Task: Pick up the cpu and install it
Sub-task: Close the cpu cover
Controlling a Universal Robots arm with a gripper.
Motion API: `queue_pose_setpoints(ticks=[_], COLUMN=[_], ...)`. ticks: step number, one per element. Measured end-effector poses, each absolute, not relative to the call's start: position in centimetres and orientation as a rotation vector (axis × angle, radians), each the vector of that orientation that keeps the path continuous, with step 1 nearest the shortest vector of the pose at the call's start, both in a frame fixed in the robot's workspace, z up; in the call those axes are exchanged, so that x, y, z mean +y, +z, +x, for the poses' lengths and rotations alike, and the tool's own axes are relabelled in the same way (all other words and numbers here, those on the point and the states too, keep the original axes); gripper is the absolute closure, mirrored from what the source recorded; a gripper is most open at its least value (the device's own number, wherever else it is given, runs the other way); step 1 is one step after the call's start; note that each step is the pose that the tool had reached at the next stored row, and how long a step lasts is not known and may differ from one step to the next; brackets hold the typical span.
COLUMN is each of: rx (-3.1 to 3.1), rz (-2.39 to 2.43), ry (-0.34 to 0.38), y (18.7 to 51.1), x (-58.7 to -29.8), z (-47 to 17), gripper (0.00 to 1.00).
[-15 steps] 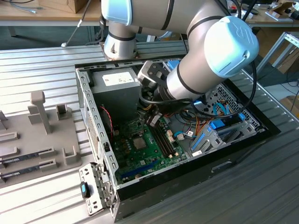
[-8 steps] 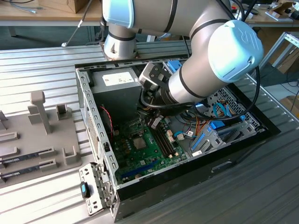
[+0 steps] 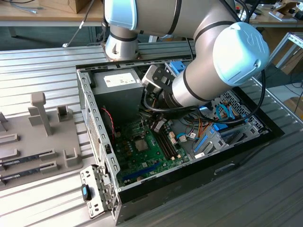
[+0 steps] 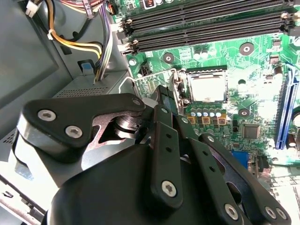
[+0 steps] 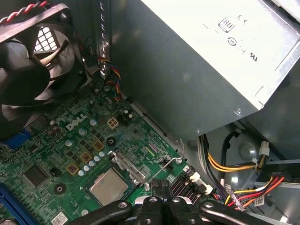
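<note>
The cpu (image 4: 206, 88), a silver-topped square chip, lies flat in the socket of the green motherboard (image 4: 255, 70) inside the open computer case (image 3: 94, 123). It also shows in the first wrist view as the cpu (image 5: 108, 186) and in the exterior view as the cpu (image 3: 141, 144). My gripper (image 4: 162, 93) hangs just beside the socket, with its black fingers pressed together and nothing visible between them. The socket's thin wire lever (image 5: 179, 157) stands raised close to the fingertips (image 5: 161, 186). The arm's wrist covers part of the board in the exterior view.
The grey power supply (image 5: 211, 61) rises close beside the gripper, with bundled cables (image 5: 225, 166) below it. A black fan (image 5: 33, 61) sits at the board's edge. Empty memory slots (image 4: 206, 23) run past the socket. A grey fixture tray (image 3: 38, 137) stands outside the case.
</note>
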State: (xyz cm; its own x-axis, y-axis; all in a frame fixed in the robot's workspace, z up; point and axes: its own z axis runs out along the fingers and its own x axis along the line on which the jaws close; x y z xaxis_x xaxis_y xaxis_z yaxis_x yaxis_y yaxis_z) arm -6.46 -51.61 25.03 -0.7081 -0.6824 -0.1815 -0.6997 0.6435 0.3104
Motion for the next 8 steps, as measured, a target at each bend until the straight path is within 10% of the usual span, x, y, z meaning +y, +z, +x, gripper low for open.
queue_pose_setpoints(ticks=[8], rx=[2.804], rz=[-1.180], ry=[0.561], y=[25.03], x=[-51.86], z=[-6.47], gripper=[0.89])
